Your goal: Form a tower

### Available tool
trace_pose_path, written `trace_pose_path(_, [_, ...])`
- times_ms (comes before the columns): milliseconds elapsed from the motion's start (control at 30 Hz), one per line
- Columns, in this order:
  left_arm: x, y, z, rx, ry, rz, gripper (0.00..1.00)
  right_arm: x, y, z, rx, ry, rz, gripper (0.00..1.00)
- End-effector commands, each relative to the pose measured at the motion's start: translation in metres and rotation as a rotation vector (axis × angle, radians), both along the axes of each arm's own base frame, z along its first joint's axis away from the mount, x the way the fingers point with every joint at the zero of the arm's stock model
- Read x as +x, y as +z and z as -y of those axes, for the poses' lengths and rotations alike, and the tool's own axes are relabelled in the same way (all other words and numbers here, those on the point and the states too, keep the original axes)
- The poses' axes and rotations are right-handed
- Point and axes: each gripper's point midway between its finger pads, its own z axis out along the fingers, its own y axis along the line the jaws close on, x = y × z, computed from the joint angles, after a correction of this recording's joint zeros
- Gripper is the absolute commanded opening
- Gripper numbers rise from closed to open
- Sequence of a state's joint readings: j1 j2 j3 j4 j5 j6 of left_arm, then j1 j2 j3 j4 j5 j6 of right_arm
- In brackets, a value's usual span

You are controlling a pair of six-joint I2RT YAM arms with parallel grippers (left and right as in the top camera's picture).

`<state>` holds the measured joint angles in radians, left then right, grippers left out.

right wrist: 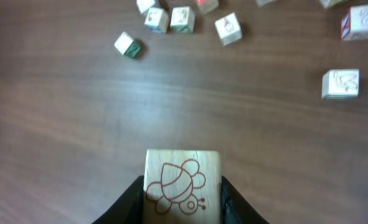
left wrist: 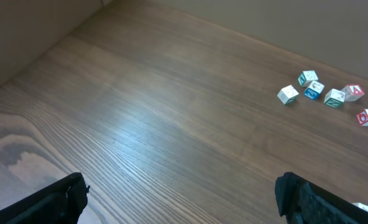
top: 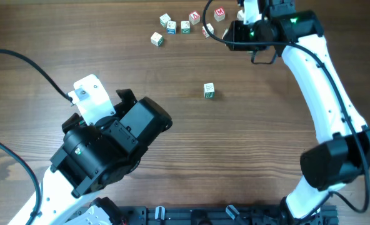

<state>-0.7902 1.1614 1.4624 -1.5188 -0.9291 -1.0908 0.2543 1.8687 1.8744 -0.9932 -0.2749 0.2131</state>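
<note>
The right gripper (right wrist: 183,198) is clamped on a bee cube (right wrist: 184,171). Its two black fingers (right wrist: 129,200) press the cube's left and right sides at the bottom centre of the right wrist view. The face turned to the camera is pale wood with a bee drawn in red-brown outline, and no letter shows on it. In the overhead view this arm reaches to the upper right of the frame over the wood-grain worktop (top: 172,144), and the held cube is hidden beneath it there.

The tower (top: 209,90) stands alone a little right of centre in the overhead view, well apart from both arms. From above it shows a white top with green marks. How many cubes it holds cannot be counted from this angle.

Loose cubes (top: 185,27) lie scattered along the upper edge of the overhead view, just left of the right arm's tip. They are white with green, blue and red marks. One of them seems to carry a red letter, too small to read with certainty.

The left gripper (left wrist: 181,183) has its jaws spread wide. Its black fingers sit in the two lower corners of the left wrist view, with only bare worktop between them. In the overhead view its arm fills the lower left of the frame.
</note>
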Motion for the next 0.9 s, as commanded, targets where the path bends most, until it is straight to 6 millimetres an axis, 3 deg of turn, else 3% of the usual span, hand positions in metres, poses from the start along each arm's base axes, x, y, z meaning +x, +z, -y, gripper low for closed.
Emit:
trace_pose_path(0, [0.0,-0.001,0.0,-0.004,0.011,0.003,1.0,-0.035,0.051,-0.006,0.057,0.02,0.046,0.19])
trace_pose_path(100, [0.0,-0.001,0.0,-0.004,0.011,0.002,1.0,-0.067,0.062,-0.01,0.044,0.047,0.015,0.19])
trace_pose_path(167, [0.0,-0.001,0.0,-0.004,0.011,0.002,1.0,-0.076,0.054,-0.008,-0.027,0.028,-0.01,0.17])
trace_pose_path(267, [0.0,-0.001,0.0,-0.004,0.011,0.003,1.0,-0.076,0.012,0.002,-0.171,-0.12,-0.063,0.15])
trace_pose_path(333, [0.0,-0.001,0.0,-0.004,0.011,0.003,1.0,-0.079,-0.015,-0.008,-0.196,-0.096,-0.081,0.15])
trace_pose_path(467, [0.0,-0.001,0.0,-0.004,0.011,0.003,1.0,-0.068,-0.084,-0.026,-0.167,-0.098,-0.045,0.16])
trace_pose_path(633, [0.0,-0.001,0.0,-0.004,0.011,0.003,1.0,-0.056,-0.139,-0.031,-0.093,-0.118,0.078,0.16])
trace_pose_path(867, [0.0,-0.001,0.0,-0.004,0.011,0.003,1.0,-0.055,-0.146,-0.038,-0.088,-0.071,0.136,0.17])
